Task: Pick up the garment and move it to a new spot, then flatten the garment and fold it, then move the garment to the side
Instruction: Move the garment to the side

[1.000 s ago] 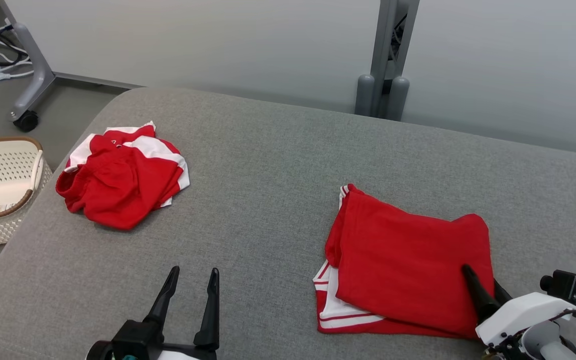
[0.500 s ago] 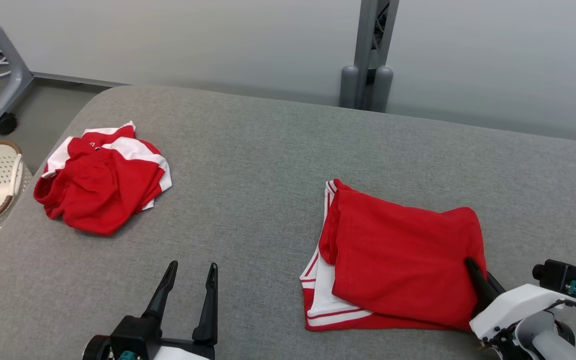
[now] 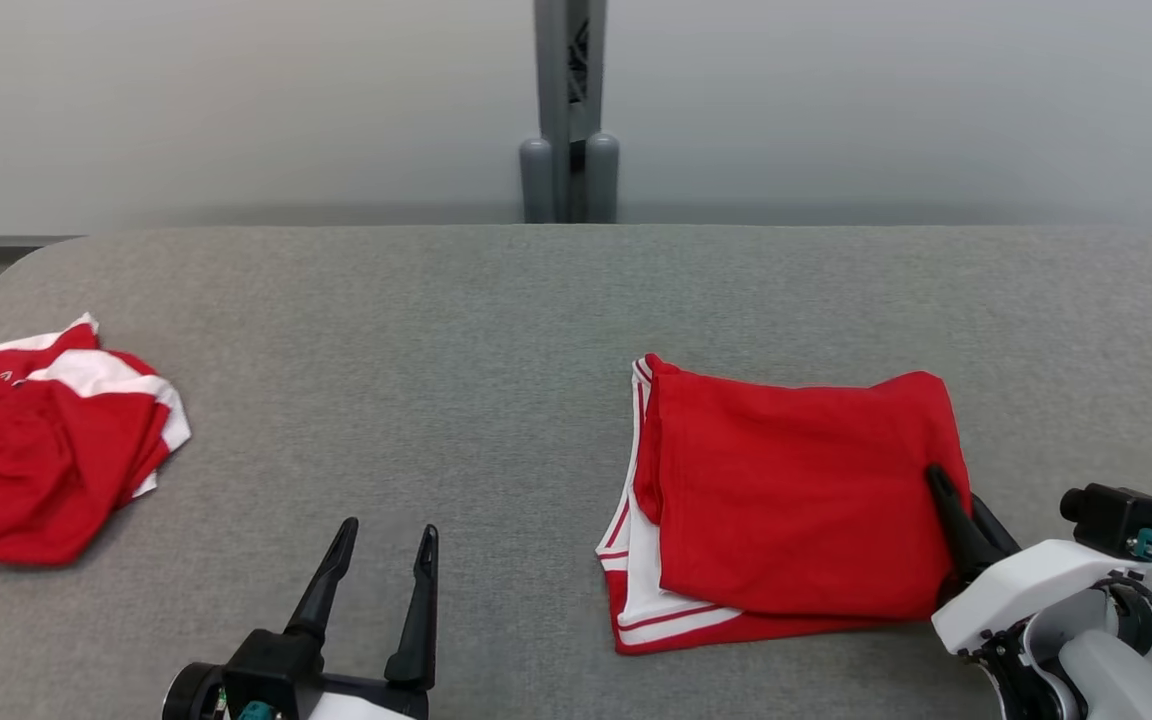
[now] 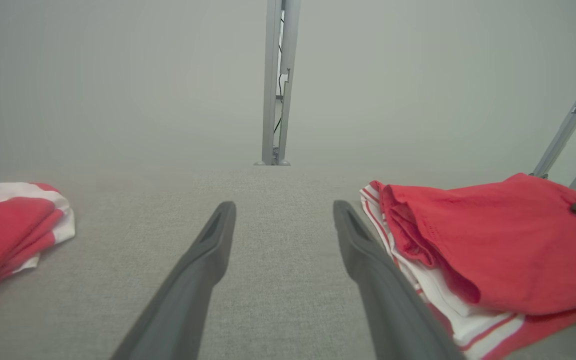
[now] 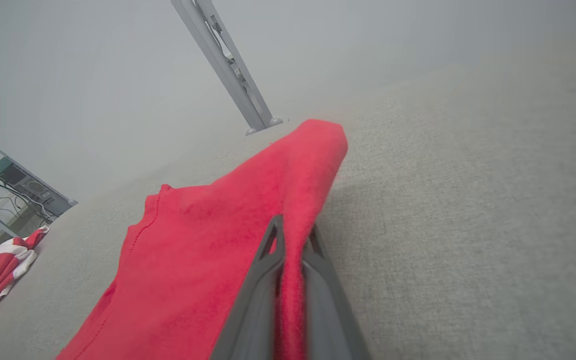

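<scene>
On the grey fabric-covered tabletop point(image 3: 456, 330), right of centre, lay the folded red cloth garment with white stripes point(image 3: 796, 490). We judged it light, soft and limp, prone to unfolding, and best gripped through all layers at an edge. The right end effector point(image 5: 294, 227) was clenched on its right edge. The left end effector point(image 3: 388, 528) stood released and empty. We could read no writing.
</scene>
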Robot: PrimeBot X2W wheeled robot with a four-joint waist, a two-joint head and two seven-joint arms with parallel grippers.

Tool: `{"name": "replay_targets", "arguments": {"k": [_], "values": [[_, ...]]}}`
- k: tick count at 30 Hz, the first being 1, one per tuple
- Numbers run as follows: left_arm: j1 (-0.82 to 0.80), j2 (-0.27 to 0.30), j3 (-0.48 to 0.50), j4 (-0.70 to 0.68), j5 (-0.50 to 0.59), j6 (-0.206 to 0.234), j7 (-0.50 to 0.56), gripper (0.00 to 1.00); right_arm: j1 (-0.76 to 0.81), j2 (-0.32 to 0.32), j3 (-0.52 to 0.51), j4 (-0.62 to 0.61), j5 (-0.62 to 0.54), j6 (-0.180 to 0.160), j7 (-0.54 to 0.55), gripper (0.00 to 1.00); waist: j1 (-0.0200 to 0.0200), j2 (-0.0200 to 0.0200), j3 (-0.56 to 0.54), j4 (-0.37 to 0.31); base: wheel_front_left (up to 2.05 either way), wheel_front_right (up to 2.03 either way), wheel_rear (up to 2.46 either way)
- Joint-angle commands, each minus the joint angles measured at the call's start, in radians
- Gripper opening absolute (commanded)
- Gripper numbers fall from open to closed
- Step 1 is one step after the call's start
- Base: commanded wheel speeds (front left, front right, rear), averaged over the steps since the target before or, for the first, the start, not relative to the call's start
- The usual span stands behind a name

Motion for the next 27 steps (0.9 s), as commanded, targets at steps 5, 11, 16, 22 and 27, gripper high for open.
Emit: {"name": "replay_targets", "arguments": {"k": [5, 11, 16, 22, 27], "values": [[-0.023, 0.004, 0.0, -0.005, 0.019, -0.01, -0.004, 1.0, 0.032, 0.022, -0.066, -0.045, -0.085, 0.0, -0.005, 0.0, 0.0, -0.0001, 0.002, -0.118, 0.0, 0.0, 0.0], [-0.032, 0.004, 0.0, -0.003, 0.029, -0.016, -0.004, 1.0, 0.054, 0.05, -0.108, -0.077, -0.145, 0.0, -0.005, 0.0, 0.0, -0.0001, 0.006, -0.198, 0.0, 0.0, 0.0], [-0.029, 0.004, -0.002, 0.001, 0.033, -0.018, -0.004, 1.0, 0.061, 0.063, -0.119, -0.088, -0.164, 0.0, -0.006, 0.0, 0.0, -0.0001, 0.005, -0.247, 0.0, 0.0, 0.0], [-0.032, 0.004, -0.005, 0.004, 0.033, -0.021, -0.004, 1.0, 0.067, 0.071, -0.115, -0.093, -0.173, 0.0, -0.006, 0.0, 0.0, -0.0001, 0.002, -0.317, 0.0, 0.0, 0.0], [-0.039, 0.004, -0.009, 0.004, 0.031, -0.017, -0.004, 1.0, 0.069, 0.07, -0.102, -0.09, -0.171, 0.0, -0.005, 0.0, 0.0, -0.0001, 0.003, -0.354, 0.0, 0.0, 0.0]]}}
